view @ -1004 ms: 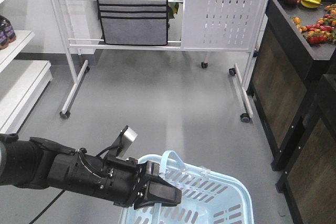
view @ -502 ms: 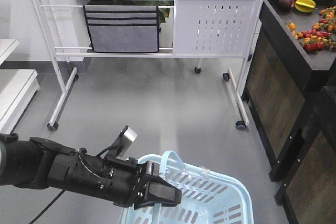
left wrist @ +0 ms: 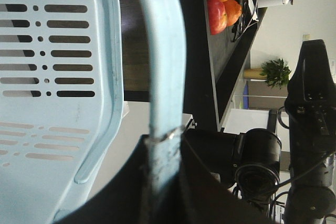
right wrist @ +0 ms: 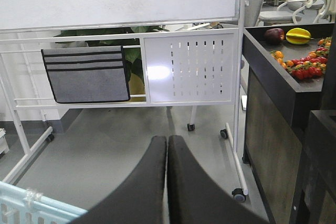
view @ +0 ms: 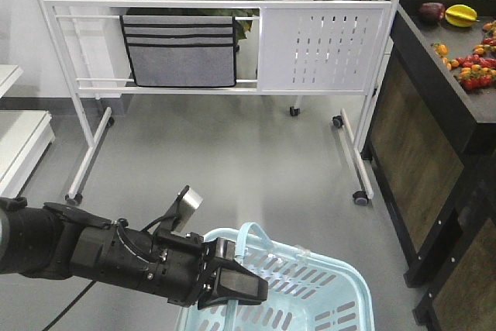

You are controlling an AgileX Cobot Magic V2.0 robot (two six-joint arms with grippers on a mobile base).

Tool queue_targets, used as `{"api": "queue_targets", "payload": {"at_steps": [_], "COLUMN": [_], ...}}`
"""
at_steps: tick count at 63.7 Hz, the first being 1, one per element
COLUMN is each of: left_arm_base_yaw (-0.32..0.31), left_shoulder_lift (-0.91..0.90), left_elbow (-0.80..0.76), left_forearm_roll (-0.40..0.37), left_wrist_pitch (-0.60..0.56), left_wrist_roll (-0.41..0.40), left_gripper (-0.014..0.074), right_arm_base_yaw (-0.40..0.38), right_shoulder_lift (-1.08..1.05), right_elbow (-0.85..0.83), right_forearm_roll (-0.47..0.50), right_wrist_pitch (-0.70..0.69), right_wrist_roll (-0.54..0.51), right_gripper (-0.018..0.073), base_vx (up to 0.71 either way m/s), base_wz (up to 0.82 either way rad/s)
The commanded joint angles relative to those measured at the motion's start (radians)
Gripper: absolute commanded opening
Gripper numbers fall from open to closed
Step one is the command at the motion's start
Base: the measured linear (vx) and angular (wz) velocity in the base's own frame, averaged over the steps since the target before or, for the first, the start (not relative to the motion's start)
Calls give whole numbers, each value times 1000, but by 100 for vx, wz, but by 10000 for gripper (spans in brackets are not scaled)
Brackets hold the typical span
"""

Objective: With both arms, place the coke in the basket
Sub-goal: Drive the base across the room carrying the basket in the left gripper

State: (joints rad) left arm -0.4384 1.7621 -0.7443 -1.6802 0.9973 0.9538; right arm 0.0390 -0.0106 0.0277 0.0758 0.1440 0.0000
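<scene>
Left tool (left wrist: 163,149) is clamping basket handle (left wrist: 166,51); right tool (right wrist: 167,153) is sitting closed, empty. Thin loop risks slipping, basket (view: 325,261) tilting.

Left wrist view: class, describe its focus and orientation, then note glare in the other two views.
Left wrist view: turned sideways, the handle close and soft-edged, the wall top right washed out. Right wrist view: a glare patch on the white panel; the shut right tool slightly blurred. Front view: evenly lit, a pale sheen on the floor.
</scene>
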Motion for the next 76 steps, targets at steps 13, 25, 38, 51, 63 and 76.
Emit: {"api": "queue_targets", "payload": {"at_steps": [13,25,38,51,63,76], "left_arm_base_yaw": [-2,-2,-2,-2,-2,-2], "left_shoulder_lift": [-46,-46,-46,-46,-46,-46], "left_elbow": [-21,-21,-21,-21,-21,-21], "left_forearm_roll": [-100,-100,-100,-100,-100,-100], "left_wrist_pitch": [82,82,82,82,82,82], "left_wrist_roll": [4,4,4,4,4,4], "left_gripper": [-7,-7,-7,-7,-7,-7], "right_arm_base_yaw": [-7,-7,-7,-7,-7,-7], "right_shoulder_lift": [-18,-18,-18,-18,-18,-18], "right_elbow": [11,11,11,11,11,11], "right_forearm_roll": [-8,-8,-8,-8,-8,-8], "right_wrist_pitch": [-78,-78,-78,-78,-78,-78], "right_wrist_roll": [-13,-13,-13,-13,-13,-13], "right_gripper": [-9,-9,-9,-9,-9,-9], "base_vx": [15,17,18,19,19,21], "base_wz": [0,1,1,2,4,9]}}
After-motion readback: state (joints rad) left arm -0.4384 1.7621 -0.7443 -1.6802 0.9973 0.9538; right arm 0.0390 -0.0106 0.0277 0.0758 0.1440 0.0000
